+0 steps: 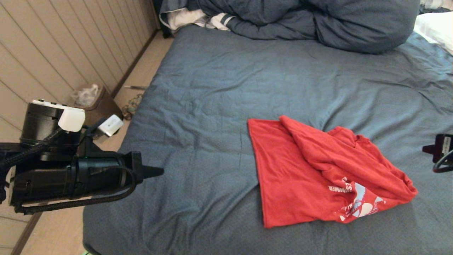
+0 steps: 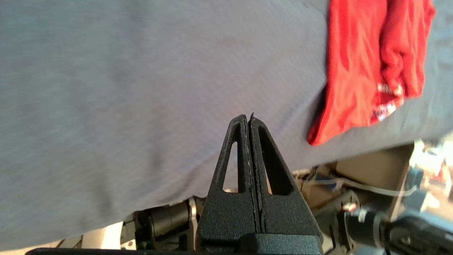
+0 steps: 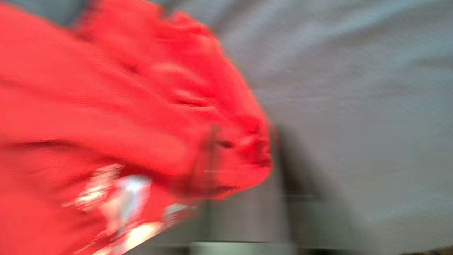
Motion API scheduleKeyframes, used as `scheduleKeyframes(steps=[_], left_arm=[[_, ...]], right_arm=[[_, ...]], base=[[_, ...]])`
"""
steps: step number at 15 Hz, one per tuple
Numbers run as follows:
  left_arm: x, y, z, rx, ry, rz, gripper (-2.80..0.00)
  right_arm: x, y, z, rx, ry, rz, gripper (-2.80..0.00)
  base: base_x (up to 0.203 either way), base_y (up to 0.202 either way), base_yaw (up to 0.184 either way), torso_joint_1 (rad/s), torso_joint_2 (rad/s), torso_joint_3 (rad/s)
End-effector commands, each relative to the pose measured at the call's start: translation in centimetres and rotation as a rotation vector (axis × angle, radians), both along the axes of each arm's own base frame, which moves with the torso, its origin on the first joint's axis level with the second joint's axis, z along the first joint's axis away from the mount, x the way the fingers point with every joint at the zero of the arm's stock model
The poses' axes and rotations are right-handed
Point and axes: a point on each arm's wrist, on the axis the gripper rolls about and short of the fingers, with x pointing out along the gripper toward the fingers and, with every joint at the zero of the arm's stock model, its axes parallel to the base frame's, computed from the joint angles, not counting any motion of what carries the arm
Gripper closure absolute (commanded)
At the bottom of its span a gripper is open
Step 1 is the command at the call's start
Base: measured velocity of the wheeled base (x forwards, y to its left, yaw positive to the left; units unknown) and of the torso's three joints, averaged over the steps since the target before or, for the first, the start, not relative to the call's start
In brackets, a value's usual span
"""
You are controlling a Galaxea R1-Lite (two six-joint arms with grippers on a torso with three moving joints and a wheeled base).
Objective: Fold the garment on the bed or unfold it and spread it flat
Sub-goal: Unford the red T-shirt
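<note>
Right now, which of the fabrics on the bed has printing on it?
The red T-shirt, lying crumpled on the blue sheet: white lettering and a pale graphic show at its near edge. The dark duvet bunched at the far end is plain.

A large bed (image 1: 219, 88), covered in a wrinkled slate-blue sheet, fills most of the head view. On it, toward the near right part, lies a red short-sleeved cotton T-shirt (image 1: 300, 177). The shirt is partly folded: one flat layer lies directly on the sheet, and a crumpled layer is thrown over its right half. White lettering and a light-blue graphic show near its near edge. At the far end of the bed rests a bunched dark-blue duvet (image 1: 318, 21), with a white striped cloth (image 1: 198, 17) beside it at the far left corner. A white pillow (image 1: 437, 28) lies at the far right edge.
</note>
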Motion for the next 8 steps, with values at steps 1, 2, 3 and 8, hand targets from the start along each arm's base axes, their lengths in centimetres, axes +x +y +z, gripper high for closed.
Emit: scheduleKeyframes(steps=[1, 2, 3, 8], left_arm=[[0.5, -1.6, 0.1, 0.009, 0.02, -0.047, 0.0], [0.7, -2.2, 0.4, 0.011, 0.024, -0.065, 0.0], [0.9, -2.9, 0.7, 0.015, 0.03, -0.089, 0.0], [1.9, -8.6, -0.3, 0.052, 0.085, -0.237, -2.8]], right_arm=[[-0.5, 0.6, 2.1, 0.086, -0.035, 0.059, 0.0], [-0.3, 0.8, 2.4, 0.132, -0.032, 0.073, 0.0], [0.0, 1.0, 2.3, 0.158, -0.023, 0.093, 0.0], [1.4, 1.6, 1.6, 0.22, 0.005, 0.128, 0.0]], base=[[0.0, 0.0, 0.0, 0.0, 0.0, 0.0], [0.0, 0.0, 0.0, 0.0, 0.0, 0.0], [0.0, 0.0, 0.0, 0.0, 0.0, 0.0], [0.0, 0.0, 0.0, 0.0, 0.0, 0.0]])
